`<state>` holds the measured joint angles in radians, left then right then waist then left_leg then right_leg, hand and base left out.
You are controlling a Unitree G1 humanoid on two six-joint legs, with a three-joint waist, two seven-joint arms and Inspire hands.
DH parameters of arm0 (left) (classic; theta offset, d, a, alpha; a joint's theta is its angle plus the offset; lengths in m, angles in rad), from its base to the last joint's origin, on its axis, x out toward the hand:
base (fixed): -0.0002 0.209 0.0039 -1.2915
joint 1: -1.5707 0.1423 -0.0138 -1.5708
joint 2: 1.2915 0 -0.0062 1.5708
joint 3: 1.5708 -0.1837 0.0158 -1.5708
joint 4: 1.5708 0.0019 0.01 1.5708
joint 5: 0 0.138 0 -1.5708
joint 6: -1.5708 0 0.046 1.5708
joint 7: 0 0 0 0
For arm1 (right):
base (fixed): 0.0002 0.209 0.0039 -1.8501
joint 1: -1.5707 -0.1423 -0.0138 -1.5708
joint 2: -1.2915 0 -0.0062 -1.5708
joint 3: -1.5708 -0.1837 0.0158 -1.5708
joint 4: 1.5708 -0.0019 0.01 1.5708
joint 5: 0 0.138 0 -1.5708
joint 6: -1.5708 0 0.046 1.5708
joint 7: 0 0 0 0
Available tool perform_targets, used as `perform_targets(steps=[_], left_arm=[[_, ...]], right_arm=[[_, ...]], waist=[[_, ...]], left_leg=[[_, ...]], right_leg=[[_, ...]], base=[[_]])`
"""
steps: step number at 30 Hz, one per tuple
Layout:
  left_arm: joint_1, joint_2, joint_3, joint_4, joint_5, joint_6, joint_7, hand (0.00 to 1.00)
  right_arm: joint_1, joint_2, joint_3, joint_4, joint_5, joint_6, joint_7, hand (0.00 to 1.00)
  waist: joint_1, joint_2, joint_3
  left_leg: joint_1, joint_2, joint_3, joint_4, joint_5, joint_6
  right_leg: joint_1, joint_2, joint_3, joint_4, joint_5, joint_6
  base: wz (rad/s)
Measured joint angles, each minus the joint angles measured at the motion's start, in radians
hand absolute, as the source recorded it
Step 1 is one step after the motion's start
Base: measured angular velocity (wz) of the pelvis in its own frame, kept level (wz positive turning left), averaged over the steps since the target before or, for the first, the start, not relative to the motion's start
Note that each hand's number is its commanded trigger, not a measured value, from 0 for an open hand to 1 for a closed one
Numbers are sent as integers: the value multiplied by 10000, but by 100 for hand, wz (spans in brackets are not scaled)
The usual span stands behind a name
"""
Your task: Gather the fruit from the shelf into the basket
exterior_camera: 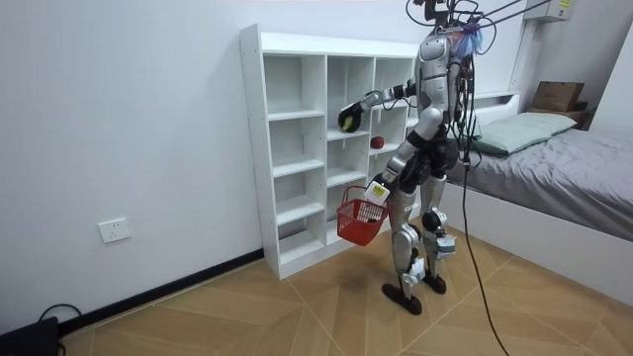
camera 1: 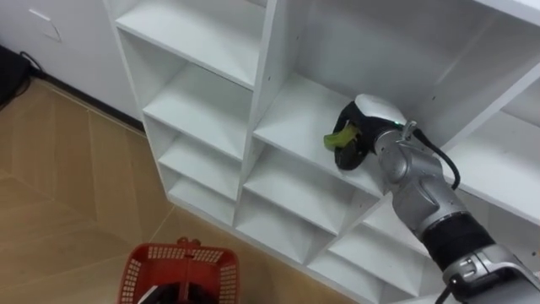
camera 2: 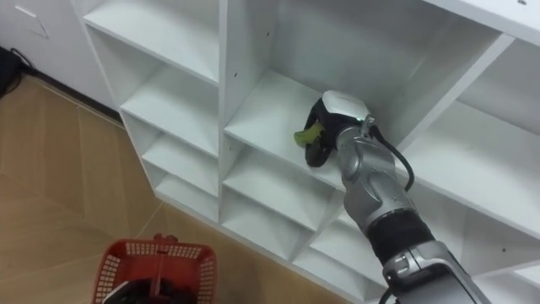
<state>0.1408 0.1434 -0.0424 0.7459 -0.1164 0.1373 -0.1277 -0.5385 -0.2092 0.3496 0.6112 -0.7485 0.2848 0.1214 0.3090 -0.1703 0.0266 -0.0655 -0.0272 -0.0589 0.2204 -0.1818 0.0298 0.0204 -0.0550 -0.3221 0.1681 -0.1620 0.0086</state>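
Note:
My right hand [camera 1: 356, 133] reaches over the front edge of a middle shelf in the white closet [camera 1: 291, 114], its dark fingers curled round a small yellow-green fruit [camera 1: 340, 135]. In the right eye view the same fruit [camera 2: 305, 135] sticks out on the left side of the hand [camera 2: 327, 131]. A red plastic basket [camera 1: 173, 256] hangs low in front of me, and in the room view my left hand [exterior_camera: 380, 188] grips its handle above the basket [exterior_camera: 358, 222]. A red fruit [exterior_camera: 377, 142] lies on a shelf further right in the room view.
I stand close to the closet on a wooden floor [camera 1: 59, 194]. The compartments to the left [camera 1: 198, 105] and below hold nothing. A bed [exterior_camera: 554, 168] stands behind me at the room view's right, and a wall socket [exterior_camera: 115, 230] sits low on the wall.

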Motion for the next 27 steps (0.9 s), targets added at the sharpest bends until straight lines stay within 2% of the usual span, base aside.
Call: perform_targets(steps=[7,13,17,19,21,27], left_arm=[[46,-95,0,6,2,53,130,100],[203,-112,-56,-333,182,97,118,100],[328,-164,-347,-598,428,137,191,100],[362,-224,-424,-602,426,138,347,100],[393,-341,-409,-603,428,137,487,100],[381,-676,-395,-583,501,79,564,100]], right_arm=[[195,9,-108,-94,8,-26,42,100],[460,11,-524,-1428,-32,-1,212,100],[1070,13,-555,-2570,-20,-30,211,100],[1310,14,-557,-2798,-20,-16,211,100],[1569,50,-592,-3177,-18,-30,211,100],[1717,229,-608,-3652,-18,-328,231,100]], waist=[[-27,37,-13],[-218,155,-54],[-342,379,-107],[-355,483,-130],[-569,577,-126],[-727,705,-101]], left_leg=[[208,3,71,-58,0,1],[256,18,223,-88,-1,1],[332,17,281,-157,11,16],[403,18,304,-197,14,19],[443,18,378,-225,15,20],[667,119,570,-353,15,21]], right_leg=[[146,-3,193,4,-1,1],[152,2,239,5,-1,1],[158,-9,298,5,-1,1],[199,-5,388,9,-2,4],[224,-6,458,7,-9,15],[307,6,557,14,-9,15]], base=[[-2],[-4],[-5],[-9],[-4],[-9]])
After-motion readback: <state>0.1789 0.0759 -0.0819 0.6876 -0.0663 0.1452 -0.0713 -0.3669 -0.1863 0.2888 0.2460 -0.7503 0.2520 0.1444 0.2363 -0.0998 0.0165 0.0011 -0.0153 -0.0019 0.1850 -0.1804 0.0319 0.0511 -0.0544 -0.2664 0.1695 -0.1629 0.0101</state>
